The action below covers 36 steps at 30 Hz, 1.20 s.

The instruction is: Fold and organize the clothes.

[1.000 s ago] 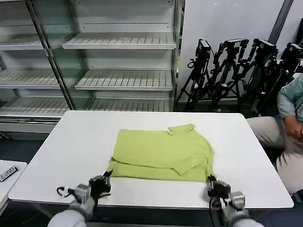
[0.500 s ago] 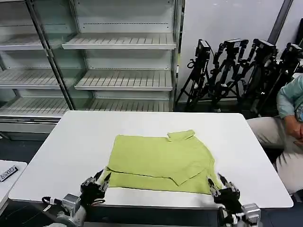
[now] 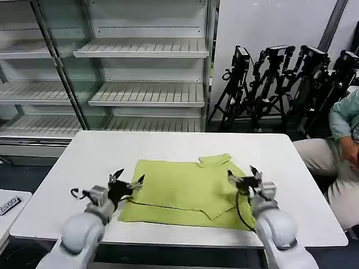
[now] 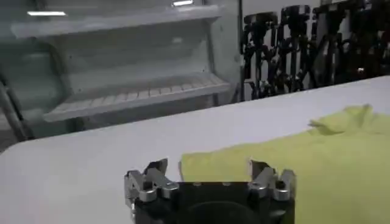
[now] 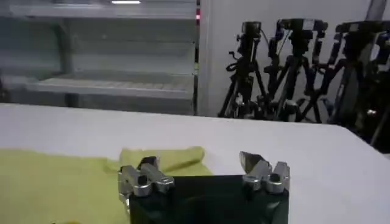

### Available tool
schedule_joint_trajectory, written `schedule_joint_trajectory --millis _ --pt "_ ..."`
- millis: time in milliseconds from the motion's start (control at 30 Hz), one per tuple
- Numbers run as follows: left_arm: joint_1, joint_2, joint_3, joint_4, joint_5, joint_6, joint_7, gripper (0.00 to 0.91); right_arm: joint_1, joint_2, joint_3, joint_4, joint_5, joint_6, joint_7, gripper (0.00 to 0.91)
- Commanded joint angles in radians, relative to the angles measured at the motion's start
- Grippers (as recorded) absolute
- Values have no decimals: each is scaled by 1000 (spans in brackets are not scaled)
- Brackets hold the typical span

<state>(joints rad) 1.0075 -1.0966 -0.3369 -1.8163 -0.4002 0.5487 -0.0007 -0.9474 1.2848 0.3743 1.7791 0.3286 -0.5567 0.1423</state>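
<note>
The lime yellow-green short-sleeved shirt of plain soft fabric (image 3: 188,192) lies flat on the white rectangular table (image 3: 90,162), partly folded. One short sleeve (image 3: 215,160) points toward the far edge. A folded flap forms a ridge near the shirt's front edge, and that front edge lies close to the table's near side.

My left gripper (image 3: 127,181) hangs above the shirt's left edge, its fingers spread apart and holding nothing. In the left wrist view the two finger pairs (image 4: 210,180) stand well apart, with the shirt's corner (image 4: 286,164) lying on the table beyond them.

My right gripper (image 3: 243,176) hangs over the shirt's right shoulder area, just beside the sleeve. Its fingers are likewise spread and empty. The right wrist view shows the open fingers (image 5: 203,173) with the sleeve (image 5: 164,159) between and beyond them, and bare white tabletop on one side.

Behind the table stand pale metal shelving units with slatted shelves (image 3: 140,50). A cluster of black camera tripods (image 3: 280,84) stands against the white wall.
</note>
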Motion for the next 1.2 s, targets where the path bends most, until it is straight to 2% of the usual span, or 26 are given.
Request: schedule_joint_trajectory --millis 33,167,400,433,467,500,533,933,1200 --pt "-295 -12 78 342 -57 23 51 907 341 78 -99 -389 17 -21 31 907" --pt "-331 -20 94 411 -65 29 66 907 375 117 -98 -476 8 -21 35 907" --pt "-340 -30 102 440 -63 30 85 907 369 137 -105 -505 6 -24 73 907" --pt "-345 -31 108 447 -62 30 84 907 367 137 -106 -507 6 -24 75 806" --pt "-347 -33 113 452 -62 31 83 20 363 137 -105 -509 6 -24 79 373" --pt "-348 -33 118 455 -61 31 84 10 358 137 -104 -512 9 -24 84 151" --pt "-347 -31 122 458 -60 31 91 10 355 137 -101 -513 13 -24 89 0" --pt "-347 -47 137 469 -63 30 107 10 338 130 -93 -509 61 -21 82 0" --pt "-333 -50 132 419 -64 28 123 10 313 98 -97 -432 62 -15 61 0"
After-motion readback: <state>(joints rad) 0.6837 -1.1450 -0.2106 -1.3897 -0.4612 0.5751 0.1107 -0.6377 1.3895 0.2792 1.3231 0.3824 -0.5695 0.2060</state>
